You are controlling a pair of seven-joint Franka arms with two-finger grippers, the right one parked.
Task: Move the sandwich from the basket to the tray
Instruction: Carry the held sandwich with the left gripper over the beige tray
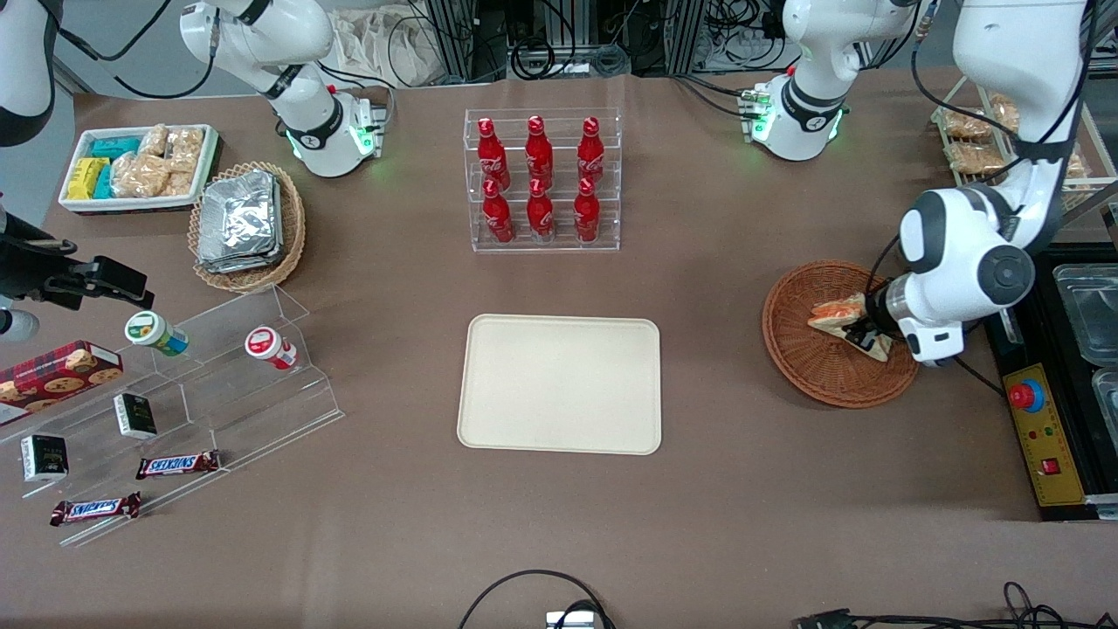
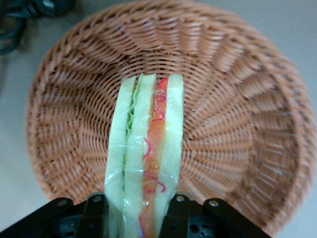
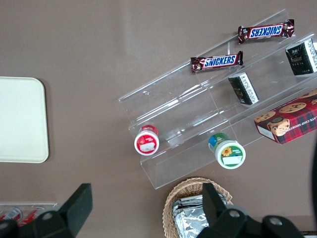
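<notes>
The sandwich (image 1: 837,312), a wrapped white-bread wedge with orange and green filling, is in the reddish-brown wicker basket (image 1: 812,376) toward the working arm's end of the table. My gripper (image 1: 863,334) reaches down into the basket and is shut on the sandwich. The left wrist view shows the sandwich (image 2: 146,144) standing on edge over the basket's floor (image 2: 237,99), with the gripper (image 2: 134,218) pressing one black finger against each bread face. Whether the sandwich still touches the basket I cannot tell. The cream tray (image 1: 559,384) lies bare at the table's middle, well apart from the basket.
A clear rack of red bottles (image 1: 541,179) stands farther from the front camera than the tray. A box with a red button (image 1: 1039,428) lies beside the basket at the table's edge. A clear stepped shelf (image 1: 218,384) and a tan basket of foil packets (image 1: 247,225) sit toward the parked arm's end.
</notes>
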